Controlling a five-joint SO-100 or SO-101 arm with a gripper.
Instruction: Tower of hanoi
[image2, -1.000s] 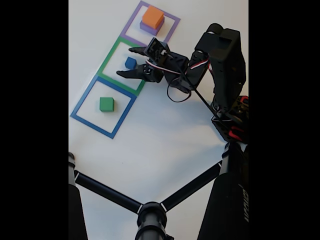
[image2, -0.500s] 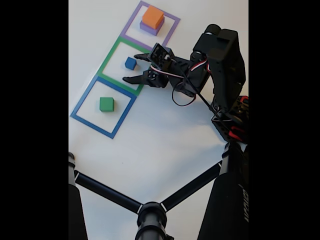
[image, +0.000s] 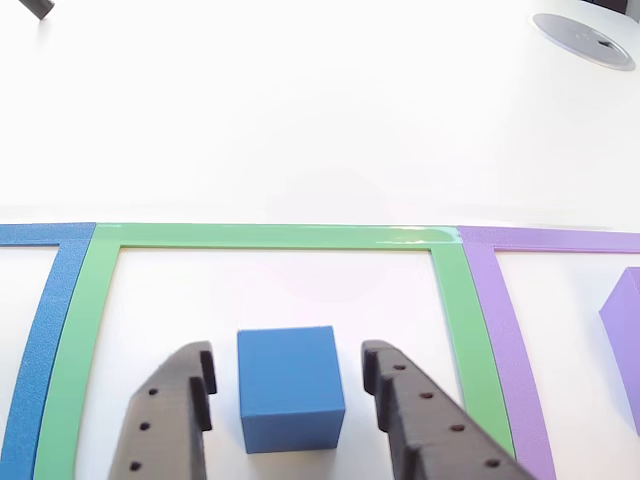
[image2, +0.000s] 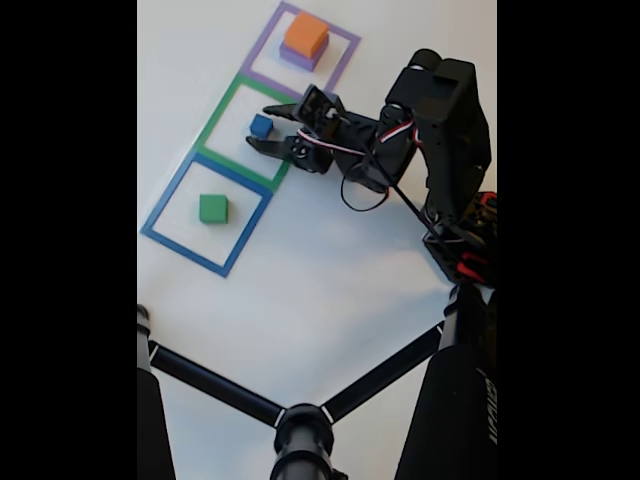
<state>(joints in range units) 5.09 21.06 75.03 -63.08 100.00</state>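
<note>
Our claw stands open with the blue cube between its fingers, not gripped yet, ready for closing.

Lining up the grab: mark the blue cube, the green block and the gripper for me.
blue cube (image: 291, 385): other view, front face.
green block (image2: 212, 208): fixed view, top face.
gripper (image: 288, 382): other view, midway between open fingertips.

Blue cube, smallest, sits flat in the green outline, alone. Green block lies flat, alone, in the blue outline. Orange block is stacked on the flat purple block, inside the purple outline.
</note>
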